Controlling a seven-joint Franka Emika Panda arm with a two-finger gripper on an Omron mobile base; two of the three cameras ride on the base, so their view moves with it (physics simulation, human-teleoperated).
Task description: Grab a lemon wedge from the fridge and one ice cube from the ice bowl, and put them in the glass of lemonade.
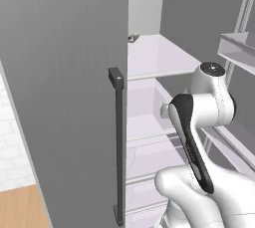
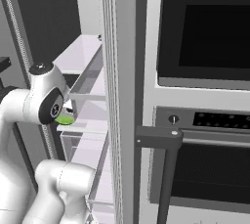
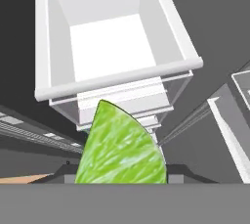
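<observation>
Claw (image 3: 119, 181) jaws sit partway closed around the lemon wedge (image 3: 121, 149), which fills the lower middle of the hand view right at the fingertips; from that and the gap the jaws keep, I judge the wedge is gripped, not merely near. In the right base view the same green piece (image 2: 64, 118) peeks out just beside the arm's wrist, inside the fridge (image 1: 60, 97). Holding it pinched by its flat faces would keep the curved edge free, which should suit dropping it into a narrow glass later.

Going left to right in the left base view: the closed grey fridge door with its dark bar handle (image 1: 118, 147) stands nearest, then the open compartment with its white shelves (image 1: 154, 55), then the arm bent in front of them, then a door bin (image 1: 238, 50) on the swung-open door at far right. The hand view looks down on a clear drawer (image 3: 114, 37) well past the wedge.

The wrist sits between the closed door's edge and the open door's bins, so a withdrawal likely has to come straight back. Right of the open door stands the black oven column (image 2: 205, 96).
</observation>
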